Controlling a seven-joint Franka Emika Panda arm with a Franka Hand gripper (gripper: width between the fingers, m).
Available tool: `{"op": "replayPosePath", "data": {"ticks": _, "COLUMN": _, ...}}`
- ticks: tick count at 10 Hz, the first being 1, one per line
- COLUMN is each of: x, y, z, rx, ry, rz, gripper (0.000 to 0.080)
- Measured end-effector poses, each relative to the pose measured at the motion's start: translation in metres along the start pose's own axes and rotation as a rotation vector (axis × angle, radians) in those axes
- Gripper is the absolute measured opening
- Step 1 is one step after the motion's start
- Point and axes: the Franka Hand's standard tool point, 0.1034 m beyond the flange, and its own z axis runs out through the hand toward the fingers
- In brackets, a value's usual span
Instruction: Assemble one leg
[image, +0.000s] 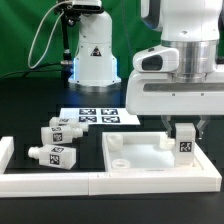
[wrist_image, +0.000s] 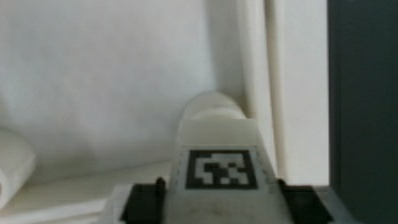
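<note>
Jaws grip leg (image: 185, 146) | top hid btwn jaws | panel (image: 140, 152) contact unclear

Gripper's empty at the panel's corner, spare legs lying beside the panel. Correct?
Not empty: the gripper is shut on a leg, which shows tag-up between the jaws in the wrist view. The rest holds: it is at the panel corner, with spare legs lying beside it.

The leg (image: 185, 145) at lower right is white with a black-and-white square tag, like the pegs (image: 59, 131) at left. The panel (image: 140, 158) is white, the table (image: 30, 100) black, the marker board (image: 98, 117) white with black tags.
</note>
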Motion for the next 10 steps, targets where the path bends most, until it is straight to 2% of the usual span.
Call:
{"op": "replayPosePath", "data": {"ticks": 4, "x": -0.007, "y": -0.013, "z": 0.003, "rx": 0.004, "ry": 0.015, "rz": 0.616, "gripper": 0.0287}}
{"op": "replayPosePath", "data": {"ticks": 5, "x": -0.009, "y": -0.017, "z": 0.004, "rx": 0.016, "ry": 0.022, "rz": 0.786, "gripper": 0.0287}}
{"op": "replayPosePath", "data": {"ticks": 6, "x": -0.008, "y": -0.017, "z": 0.004, "rx": 0.043, "ry": 0.027, "rz": 0.916, "gripper": 0.0287}}
{"op": "replayPosePath", "data": {"ticks": 7, "x": -0.007, "y": -0.016, "z": 0.004, "rx": 0.064, "ry": 0.026, "rz": 0.984, "gripper": 0.0287}}
{"op": "replayPosePath", "data": {"ticks": 9, "x": -0.007, "y": -0.016, "z": 0.004, "rx": 0.061, "ry": 0.027, "rz": 0.937, "gripper": 0.0303}}
{"op": "replayPosePath", "data": {"ticks": 10, "x": -0.007, "y": -0.016, "z": 0.005, "rx": 0.061, "ry": 0.027, "rz": 0.931, "gripper": 0.0530}}
